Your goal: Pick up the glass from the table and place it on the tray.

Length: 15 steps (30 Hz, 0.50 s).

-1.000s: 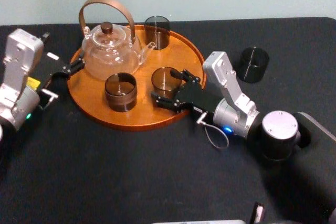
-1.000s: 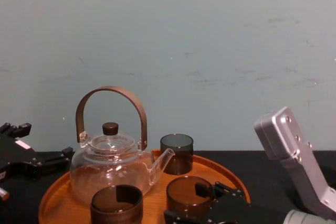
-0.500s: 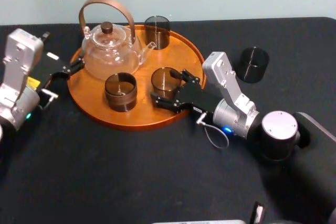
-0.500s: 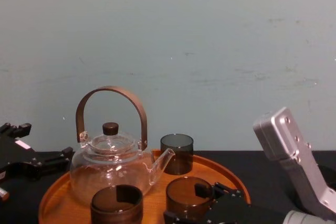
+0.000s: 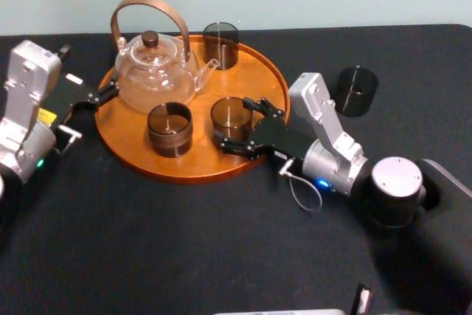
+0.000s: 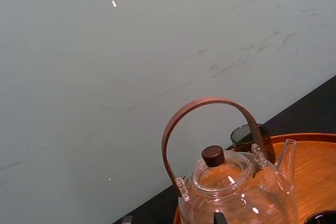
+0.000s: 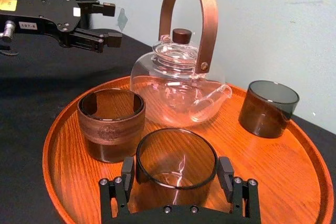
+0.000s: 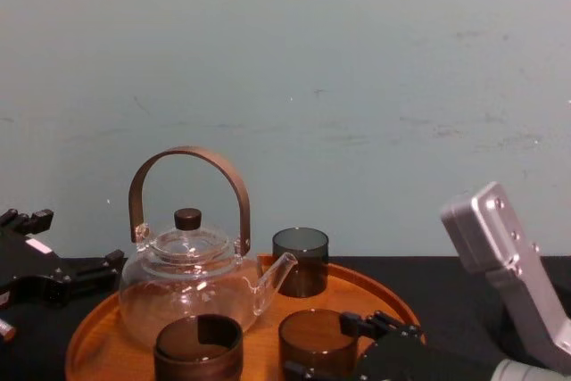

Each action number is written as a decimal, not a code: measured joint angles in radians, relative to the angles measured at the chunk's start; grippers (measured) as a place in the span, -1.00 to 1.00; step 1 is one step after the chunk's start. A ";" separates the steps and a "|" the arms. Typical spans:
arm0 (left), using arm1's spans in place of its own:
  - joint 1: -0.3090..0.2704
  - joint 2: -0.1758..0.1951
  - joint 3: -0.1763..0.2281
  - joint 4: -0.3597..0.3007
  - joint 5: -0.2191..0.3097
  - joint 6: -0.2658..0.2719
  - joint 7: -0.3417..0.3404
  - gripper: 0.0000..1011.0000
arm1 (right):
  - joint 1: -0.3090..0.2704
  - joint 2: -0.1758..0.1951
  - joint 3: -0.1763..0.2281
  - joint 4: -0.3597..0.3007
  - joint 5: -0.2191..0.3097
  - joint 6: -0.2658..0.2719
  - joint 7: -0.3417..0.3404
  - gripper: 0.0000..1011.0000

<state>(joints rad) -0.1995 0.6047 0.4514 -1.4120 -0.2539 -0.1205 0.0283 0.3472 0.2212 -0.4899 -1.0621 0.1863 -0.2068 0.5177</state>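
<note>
A clear brown-tinted glass [image 5: 227, 117] stands on the right half of the round orange-brown wooden tray [image 5: 184, 175], on the black table [image 5: 184, 241]. My right gripper [image 5: 234, 123] reaches in over the tray's right rim and is open around this glass. In the right wrist view the glass [image 7: 176, 166] sits between the two black fingers [image 7: 127, 170] on the tray [image 7: 52, 145]. The chest view shows the same glass [image 8: 317, 341] low on the tray with the right gripper [image 8: 321, 345] around it. My left gripper [image 5: 103, 95] is parked, open, at the tray's left rim.
On the tray also stand a glass teapot [image 5: 155, 71] with a brown arched handle, a brown banded cup [image 5: 169, 129] and a dark glass [image 5: 220, 44] at the back. Another dark glass [image 5: 356, 91] stands on the table right of the tray.
My right gripper has shifted slightly right, leaving the glass on the tray. The left arm has not moved.
</note>
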 joint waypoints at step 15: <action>0.000 0.000 0.000 0.000 0.000 0.000 0.000 0.98 | -0.110 0.078 0.027 -0.171 0.017 0.076 -0.031 0.98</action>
<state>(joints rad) -0.1995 0.6047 0.4514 -1.4120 -0.2539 -0.1205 0.0283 0.2377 0.2995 -0.4629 -1.2335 0.2029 -0.1305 0.4872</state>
